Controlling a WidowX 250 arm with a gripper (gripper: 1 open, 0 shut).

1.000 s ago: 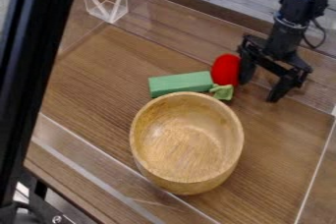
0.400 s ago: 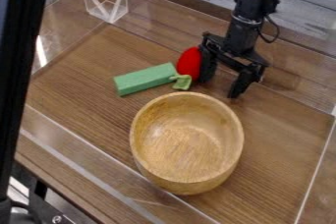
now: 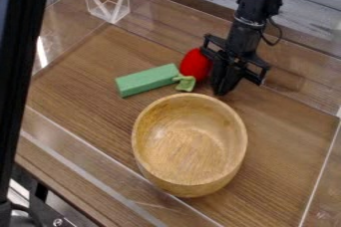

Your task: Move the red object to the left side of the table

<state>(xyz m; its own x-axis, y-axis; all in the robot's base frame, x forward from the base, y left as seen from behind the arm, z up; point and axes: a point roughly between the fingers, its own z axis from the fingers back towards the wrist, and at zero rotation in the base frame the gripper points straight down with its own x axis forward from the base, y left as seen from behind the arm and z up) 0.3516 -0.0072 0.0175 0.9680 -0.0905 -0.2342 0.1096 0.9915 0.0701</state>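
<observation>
A: Where is the red object (image 3: 193, 63) on the table (image 3: 94, 67)?

B: Far side, between the green block (image 3: 147, 80) and the black gripper (image 3: 228, 79); bare wood grain runs left to the clear acrylic wall (image 3: 107, 4).

A: Jaws?

B: Drawn together, beside the rounded toy; I cannot tell whether they pinch it. Smooth wooden bowl (image 3: 189, 143) sits nearer.

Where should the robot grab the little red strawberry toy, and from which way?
Best around its rounded red middle, coming down from above. The red object sits low on the table, with the green block close beside it, so a sideways approach looks crowded. The gripper stands just beside it, jaws closed.
</observation>
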